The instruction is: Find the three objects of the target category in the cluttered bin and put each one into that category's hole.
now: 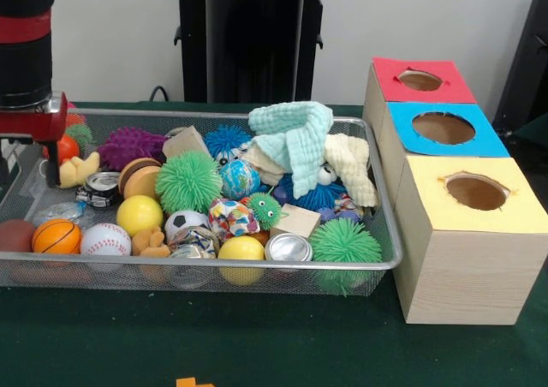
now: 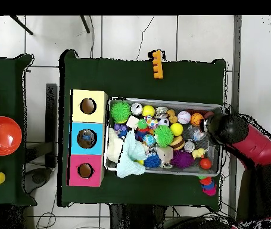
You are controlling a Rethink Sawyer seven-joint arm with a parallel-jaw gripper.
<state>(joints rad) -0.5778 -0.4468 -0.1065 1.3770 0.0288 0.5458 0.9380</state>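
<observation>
bin: wire mesh bin point(image 1: 381, 233) on the green worktop point(image 1: 257, 344) – packed full, nothing looks cleared out.
landmark: everything below is placed relative to the bin.
boxes: three wooden boxes just beside the bin's end wall – red-topped box point(image 1: 402, 96), blue-topped box point(image 1: 479, 143), yellow-topped box point(image 1: 514, 211), each with one round hole.
holes: insides mostly dark in both views; no dropped object can be made out, so nothing is confirmed as placed.
target category: not stated, can't tell which hole counts. Candidates in the bin: sports balls, spiky rubber balls, crushed cans, cloths, wood blocks.
balls: mini basketball point(image 1: 56, 235), baseball point(image 1: 105, 240), both along the bin's front wall at the end away from the boxes; small soccer ball mid-bin.
spiky balls: big green one point(image 1: 187, 181) mid-bin, another green one point(image 1: 344, 241) at the front corner nearest the boxes, purple one point(image 1: 133, 145) toward the back.
cloths: mint cloth point(image 1: 295, 134) heaped over a cream cloth point(image 1: 351, 169) at the box end of the bin.
can: crushed can point(image 1: 288, 248) against the front wall.
arm: red-and-black arm point(image 2: 245, 140) sits over the bin's end farthest from the boxes.
claw: claw point(image 1: 53, 173) low inside that far end, next to a yellow toy point(image 1: 79, 169); open, and no object is seen held.
progress: judged early – search stage, likely all three placements left.
</observation>
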